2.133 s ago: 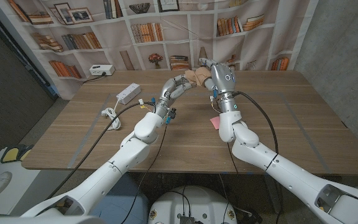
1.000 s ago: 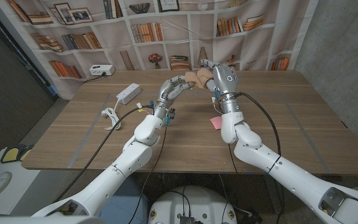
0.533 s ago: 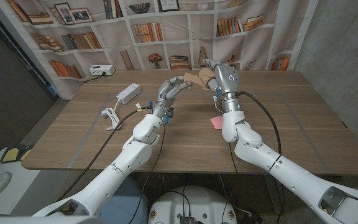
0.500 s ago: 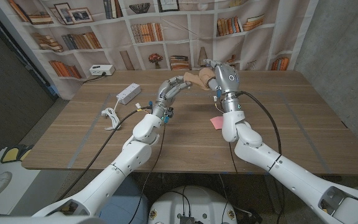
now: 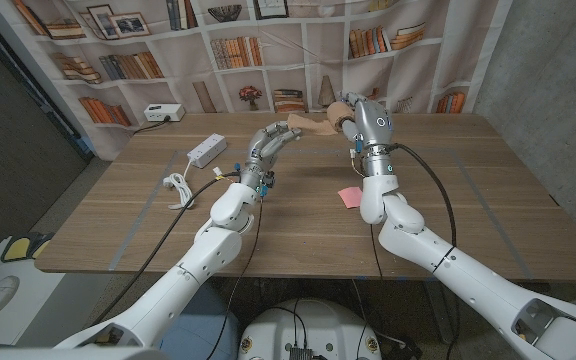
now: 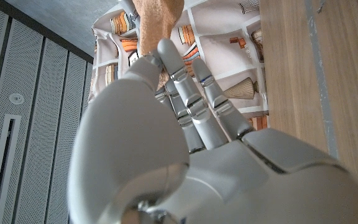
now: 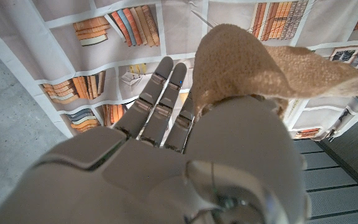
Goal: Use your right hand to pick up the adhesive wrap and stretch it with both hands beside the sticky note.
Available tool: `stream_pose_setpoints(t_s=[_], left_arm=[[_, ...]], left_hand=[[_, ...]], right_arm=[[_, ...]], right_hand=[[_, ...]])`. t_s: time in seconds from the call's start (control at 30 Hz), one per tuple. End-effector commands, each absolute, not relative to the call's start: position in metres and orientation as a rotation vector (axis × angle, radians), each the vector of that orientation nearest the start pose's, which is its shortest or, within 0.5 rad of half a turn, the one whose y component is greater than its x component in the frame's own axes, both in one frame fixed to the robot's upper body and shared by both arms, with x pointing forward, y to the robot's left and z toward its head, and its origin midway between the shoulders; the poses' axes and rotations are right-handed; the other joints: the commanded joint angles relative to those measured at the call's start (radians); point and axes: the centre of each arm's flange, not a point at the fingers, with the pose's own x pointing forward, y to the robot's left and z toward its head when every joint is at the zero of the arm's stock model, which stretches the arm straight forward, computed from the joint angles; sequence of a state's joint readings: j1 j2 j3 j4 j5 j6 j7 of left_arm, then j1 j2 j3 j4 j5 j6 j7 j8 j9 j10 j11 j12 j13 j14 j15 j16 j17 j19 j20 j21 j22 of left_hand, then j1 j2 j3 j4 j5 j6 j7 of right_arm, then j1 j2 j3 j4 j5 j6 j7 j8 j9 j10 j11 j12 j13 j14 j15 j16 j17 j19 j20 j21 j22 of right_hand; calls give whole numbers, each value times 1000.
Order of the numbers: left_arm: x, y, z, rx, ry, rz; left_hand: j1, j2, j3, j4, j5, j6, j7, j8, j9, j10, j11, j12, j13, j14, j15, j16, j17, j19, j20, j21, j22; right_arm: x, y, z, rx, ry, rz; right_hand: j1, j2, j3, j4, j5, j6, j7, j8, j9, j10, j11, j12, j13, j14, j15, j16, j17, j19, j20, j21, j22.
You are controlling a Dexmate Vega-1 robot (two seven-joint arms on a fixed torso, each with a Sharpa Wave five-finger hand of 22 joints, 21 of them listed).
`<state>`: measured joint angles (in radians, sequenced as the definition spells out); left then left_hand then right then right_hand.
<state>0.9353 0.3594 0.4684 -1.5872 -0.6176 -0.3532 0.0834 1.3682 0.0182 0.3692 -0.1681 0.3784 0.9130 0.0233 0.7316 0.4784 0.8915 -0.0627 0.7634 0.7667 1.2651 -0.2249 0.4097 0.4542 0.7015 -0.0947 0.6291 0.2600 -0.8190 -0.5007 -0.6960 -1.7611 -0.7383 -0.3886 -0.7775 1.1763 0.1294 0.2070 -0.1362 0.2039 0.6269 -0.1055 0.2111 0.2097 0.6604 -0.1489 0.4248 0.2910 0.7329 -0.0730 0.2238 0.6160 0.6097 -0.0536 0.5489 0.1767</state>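
The tan adhesive wrap [image 5: 316,122] hangs in the air above the far middle of the table, pulled into a strip between my two hands. My right hand [image 5: 361,117] grips the roll end; the right wrist view shows that roll [image 7: 241,62] held against the fingers of my right hand [image 7: 166,149], with the strip running off sideways. My left hand [image 5: 272,141] pinches the free end, seen as tan wrap [image 6: 157,15] at the fingertips of my left hand [image 6: 185,124]. The pink sticky note [image 5: 349,196] lies on the table near my right forearm, on the near side of the wrap.
A white power strip [image 5: 206,150] lies at the far left of the wooden table [image 5: 488,190], with a white coiled cord and black cable [image 5: 174,185] nearer. A white socket box [image 5: 163,112] sits at the back left corner. A bookshelf backdrop hangs behind.
My right hand has moved right and away from the left hand, drawing the wrap out into a longer strip. The sticky note shows more fully beside my right forearm.
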Motion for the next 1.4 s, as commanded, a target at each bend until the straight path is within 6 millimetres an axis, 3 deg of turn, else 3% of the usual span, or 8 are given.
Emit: stream_pose_setpoints(t_s=[0.03, 0.13, 0.27, 0.47, 0.63, 0.83, 1.27, 1.4], left_arm=[[582, 155, -10, -239, -752, -366], [582, 156, -12, -238, -747, -366], [581, 157, -13, -237, -747, -363], [581, 159, -12, -227, -748, -365], [580, 162, -12, -224, -745, -360], [580, 166, -13, -220, -735, -347], [580, 171, -14, -219, -734, -331], [580, 170, -14, -221, -738, -330]], left_hand=[[-3, -8, 1, 7, 9, 5, -7, -2, -1, 0, -6, -6, 7, 10, -4, -6, 3, -8, -2, 11, -1], [-4, -7, 1, 8, 13, 1, -7, -3, -3, -2, -6, -8, 9, 12, -3, -9, 3, -11, -2, 16, -1], [-5, -6, 1, 8, 17, -1, -10, -1, -1, -4, -8, -9, 11, 14, -3, -12, 4, -15, -2, 20, -2], [-7, -6, 0, 9, 23, -2, -9, 1, -2, -2, -8, -11, 14, 18, -3, -17, 6, -20, -3, 29, -4], [-8, -6, 0, 9, 27, -4, -8, 3, -1, -1, -9, -11, 16, 18, -3, -20, 7, -23, -3, 34, -5], [-9, -6, -1, 9, 32, -6, -10, 5, -2, -3, -8, -13, 19, 22, -3, -24, 10, -28, -5, 41, -7], [-11, -7, -3, 8, 42, -8, -11, 9, -5, 0, -10, -15, 25, 27, -3, -32, 15, -36, -7, 59, -12], [-12, -7, -4, 9, 45, -10, -13, 11, -4, -1, -11, -18, 24, 28, -3, -35, 18, -39, -8, 65, -14]], right_arm=[[546, -157, 42, -976, -1054, -696], [546, -158, 42, -956, -1061, -697], [546, -158, 43, -933, -1076, -710], [546, -163, 50, -845, -1083, -748], [546, -173, 58, -740, -1075, -772], [546, -187, 63, -629, -1060, -770], [545, -207, 60, -428, -1024, -661], [544, -206, 58, -352, -1017, -572]], right_hand=[[-8, 4, 0, 7, 8, 5, -1, 3, -1, 7, 3, -5, 4, -5, -149, -4, -3, -3, -1, -6, 3], [-14, 20, 7, 14, 9, 15, -3, 6, -1, 24, 1, -2, 3, -4, -149, -6, -8, -8, -5, -9, 3], [-14, 35, 16, 13, 8, 59, -9, 21, -3, 99, -12, 22, 9, 20, -157, 5, -14, -3, -9, -9, 3], [-8, 43, 24, 10, 9, 67, -10, 21, -3, 106, -13, 24, 12, 30, -158, 10, -15, -1, -12, -8, 3], [-32, 50, 23, 28, 5, 67, -9, 19, -3, 104, -13, 22, 16, 31, -148, 6, -22, -2, -12, -9, 4], [-39, 54, 28, 33, 2, 89, -10, 25, -3, 123, -12, 29, 20, 42, -158, 10, -25, 0, -12, -9, 4], [-50, 42, 32, 34, -2, 74, 2, 14, -4, 109, -1, 14, 18, 43, -149, 4, -39, 2, -9, -9, 3], [-111, 17, 6, 61, -13, 73, 10, 10, -5, 116, 7, 6, 11, 39, -134, -3, -53, 5, 3, -11, 2]])
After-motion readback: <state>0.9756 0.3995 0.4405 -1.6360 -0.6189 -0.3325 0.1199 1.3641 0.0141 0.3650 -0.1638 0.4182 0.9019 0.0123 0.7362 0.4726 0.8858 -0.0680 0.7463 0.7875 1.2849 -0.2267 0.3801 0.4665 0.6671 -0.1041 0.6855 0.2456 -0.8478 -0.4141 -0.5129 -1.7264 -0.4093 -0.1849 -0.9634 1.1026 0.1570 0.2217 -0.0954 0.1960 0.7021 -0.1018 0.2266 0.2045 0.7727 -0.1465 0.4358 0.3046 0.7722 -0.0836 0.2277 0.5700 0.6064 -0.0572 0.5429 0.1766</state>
